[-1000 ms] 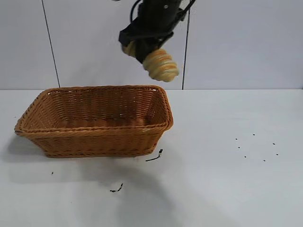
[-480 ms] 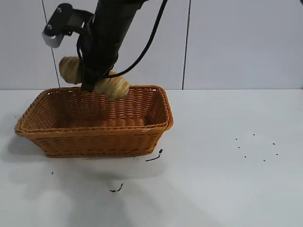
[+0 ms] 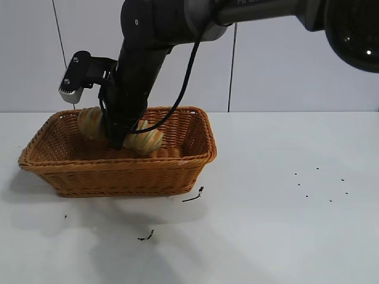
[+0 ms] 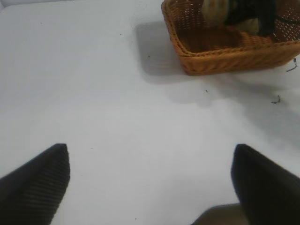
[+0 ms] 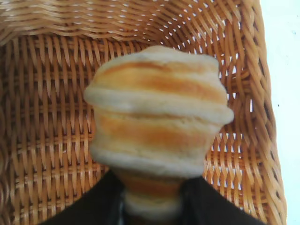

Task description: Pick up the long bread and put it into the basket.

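Observation:
The long bread (image 3: pixel 144 140), tan with orange ridged stripes, is held inside the orange-brown wicker basket (image 3: pixel 195 158), low over its floor. My right gripper (image 3: pixel 116 135) is shut on the long bread, with the black arm reaching down into the basket from above. In the right wrist view the long bread (image 5: pixel 157 112) fills the middle, its middle clamped between my black fingers (image 5: pixel 93 204), with the basket floor (image 5: pixel 47 117) close behind. My left gripper (image 4: pixel 150 185) is open and empty over bare table, far from the basket (image 4: pixel 220 51).
The basket stands on a white table (image 3: pixel 266 225) toward its left. Small dark scraps (image 3: pixel 195 195) lie by the basket's front right corner, and tiny specks (image 3: pixel 320 183) dot the table to the right. A grey wall rises behind.
My right gripper swung left from above the basket's right end and came down with the long bread, which is now inside the basket instead of above its rim.

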Controlling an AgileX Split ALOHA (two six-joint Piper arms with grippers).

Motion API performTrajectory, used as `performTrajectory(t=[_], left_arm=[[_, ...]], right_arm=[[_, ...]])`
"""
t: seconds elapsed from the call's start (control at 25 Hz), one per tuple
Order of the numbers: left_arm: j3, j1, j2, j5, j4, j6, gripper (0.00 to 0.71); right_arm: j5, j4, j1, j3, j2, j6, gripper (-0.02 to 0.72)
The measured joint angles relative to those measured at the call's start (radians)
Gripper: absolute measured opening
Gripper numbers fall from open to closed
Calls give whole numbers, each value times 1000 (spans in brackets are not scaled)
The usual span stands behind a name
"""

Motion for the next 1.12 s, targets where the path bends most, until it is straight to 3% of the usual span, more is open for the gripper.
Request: performTrajectory(t=[0.32,0.44,0.56,0.76,0.92,1.12], left_arm=[[0,0,0,0,0,0,696],[0,0,0,0,0,0,696],[0,0,0,0,0,0,696],[0,0,0,0,0,0,696],[0,0,0,0,0,0,696],[0,0,0,0,0,0,696]], right_arm=[[3,3,-8,0,-66,71,681],[21,4,-13,0,-118,200,681],[77,3,-28,0,-179,441,681],[180,0,-87,0,-244,729,679],[223,-8,-172,0,-248,841,673],[281,-56,-312,0,-248,859,672]])
